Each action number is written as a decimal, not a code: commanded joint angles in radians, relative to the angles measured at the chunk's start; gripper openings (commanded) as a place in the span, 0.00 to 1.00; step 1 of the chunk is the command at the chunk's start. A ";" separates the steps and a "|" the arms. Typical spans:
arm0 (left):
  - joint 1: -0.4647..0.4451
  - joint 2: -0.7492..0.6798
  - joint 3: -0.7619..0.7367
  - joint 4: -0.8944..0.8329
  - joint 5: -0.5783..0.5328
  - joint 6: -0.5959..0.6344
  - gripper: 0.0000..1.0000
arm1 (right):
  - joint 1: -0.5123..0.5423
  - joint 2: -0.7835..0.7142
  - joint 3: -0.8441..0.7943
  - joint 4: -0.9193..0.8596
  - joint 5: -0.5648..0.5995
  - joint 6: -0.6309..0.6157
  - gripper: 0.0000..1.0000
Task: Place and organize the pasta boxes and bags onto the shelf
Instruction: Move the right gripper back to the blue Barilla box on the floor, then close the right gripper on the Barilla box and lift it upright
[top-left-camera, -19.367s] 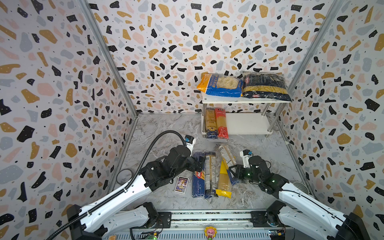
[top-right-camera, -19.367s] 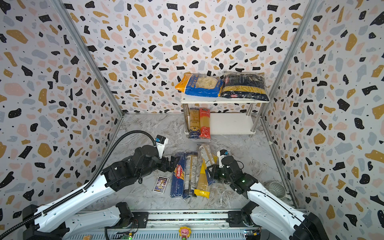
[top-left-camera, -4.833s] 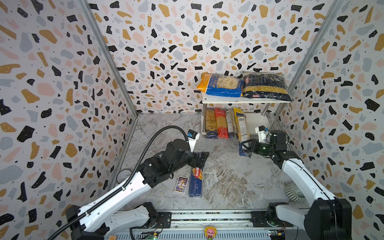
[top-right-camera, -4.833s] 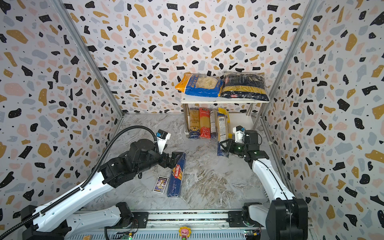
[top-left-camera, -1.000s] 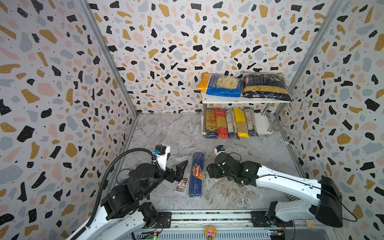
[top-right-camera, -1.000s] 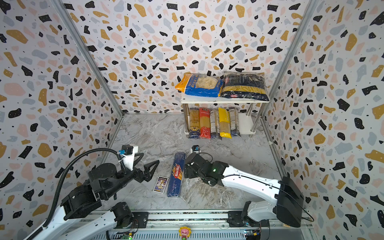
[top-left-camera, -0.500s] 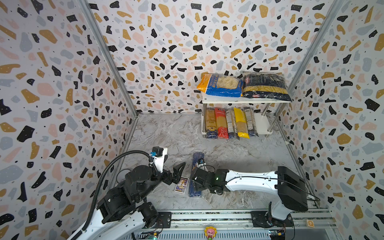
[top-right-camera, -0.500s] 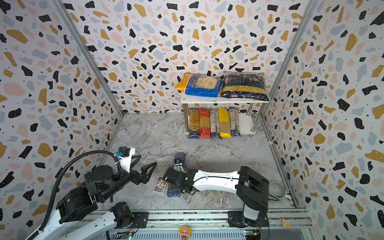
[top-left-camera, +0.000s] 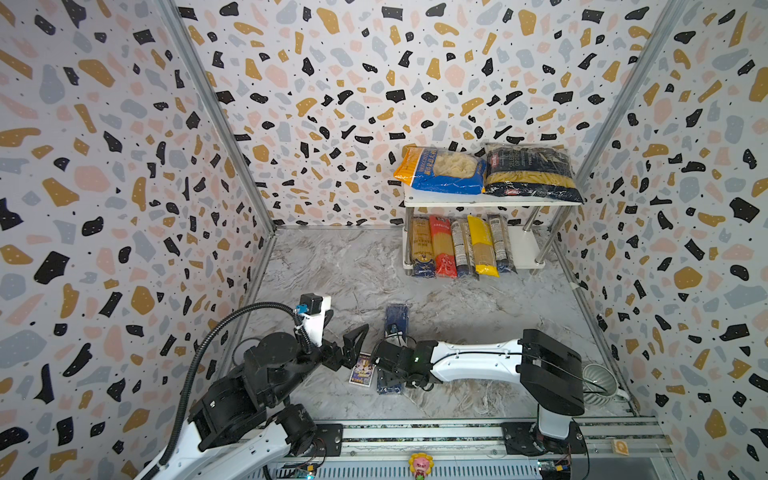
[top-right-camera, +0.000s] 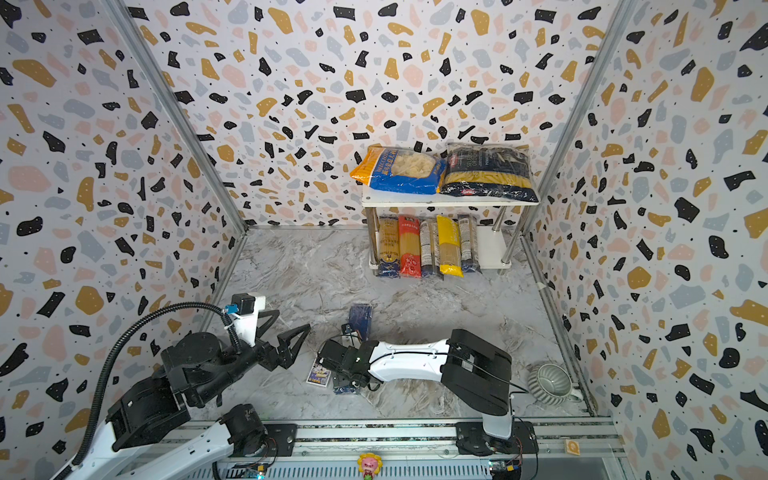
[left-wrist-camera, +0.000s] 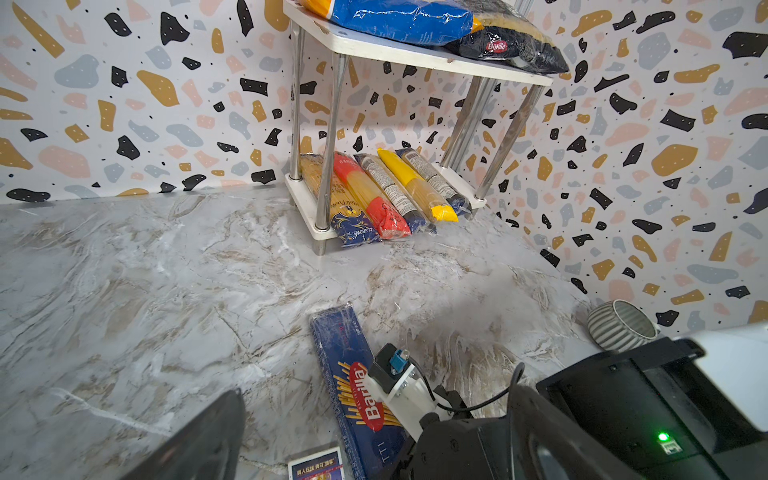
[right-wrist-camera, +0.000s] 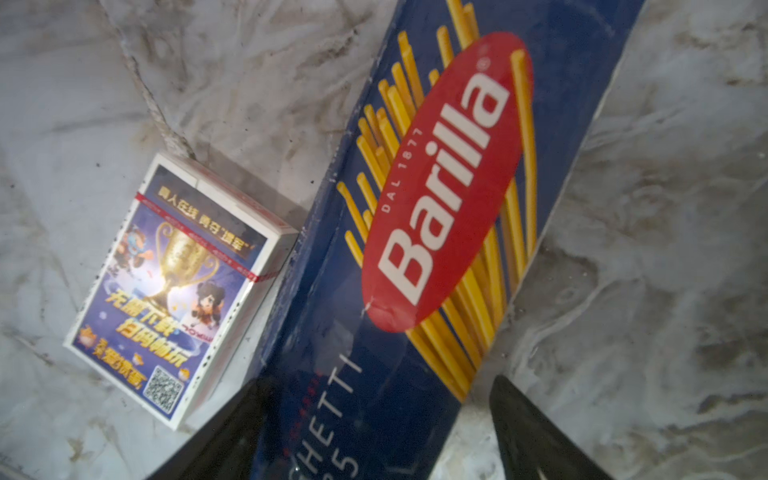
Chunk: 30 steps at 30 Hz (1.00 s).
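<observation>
Right wrist view: the right hand (right-wrist-camera: 378, 384) stands open astride the near end of the blue Barilla box (right-wrist-camera: 436, 187), one finger at each long edge, not clamped. The box lies flat on the marble worktop (top-left-camera: 332, 270), just right of a small picture card pack (right-wrist-camera: 174, 291). The left hand (top-right-camera: 293, 319) hangs wide open and empty at near left. On the shelf (top-left-camera: 490, 202), far right, a shell bag (top-left-camera: 440, 170) and a penne bag (top-left-camera: 530, 172) occupy the upper board, and five spaghetti packs (top-left-camera: 457, 245) the lower.

Bright, even light, soft shadow under the shelf (top-left-camera: 490, 202), glare on the bags (top-left-camera: 530, 172) atop it, edges bowed.
</observation>
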<state>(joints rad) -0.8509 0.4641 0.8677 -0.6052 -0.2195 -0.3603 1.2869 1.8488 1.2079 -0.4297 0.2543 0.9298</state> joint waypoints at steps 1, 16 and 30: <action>0.007 -0.001 0.036 0.021 -0.010 0.001 1.00 | 0.000 0.007 0.023 -0.005 -0.011 -0.007 0.85; 0.006 0.026 0.028 0.042 -0.005 0.001 0.99 | -0.110 -0.153 -0.176 -0.008 -0.016 -0.037 0.85; 0.007 0.101 0.025 0.079 0.002 -0.002 1.00 | -0.024 -0.165 -0.119 -0.006 0.069 -0.076 0.90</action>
<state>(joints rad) -0.8509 0.5602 0.8680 -0.5743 -0.2188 -0.3603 1.2480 1.6871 1.0386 -0.4095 0.2775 0.8680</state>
